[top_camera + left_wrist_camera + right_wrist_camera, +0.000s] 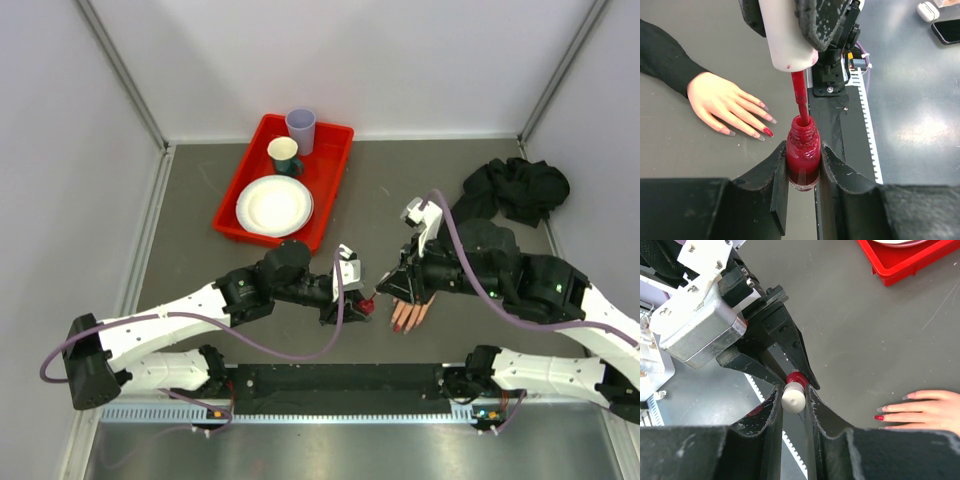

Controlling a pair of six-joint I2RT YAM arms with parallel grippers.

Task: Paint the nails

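My left gripper (803,150) is shut on a small bottle of dark red polish (802,157), held upright just left of the mannequin hand (410,313). Above it, my right gripper (793,392) is shut on the white brush cap (793,399). The red brush stem (800,95) reaches down into the bottle's neck. The skin-coloured hand (720,100) lies flat on the table with its black sleeve behind it. One of the nails (767,131) is painted red. The other nails (760,105) look pale pink or clear. The red nail (880,417) also shows in the right wrist view.
A red tray (330,170) at the back holds a white plate (274,205), a green cup (284,153) and a lavender cup (301,128). Black cloth (515,188) lies at the back right. A black rail (340,378) runs along the near edge.
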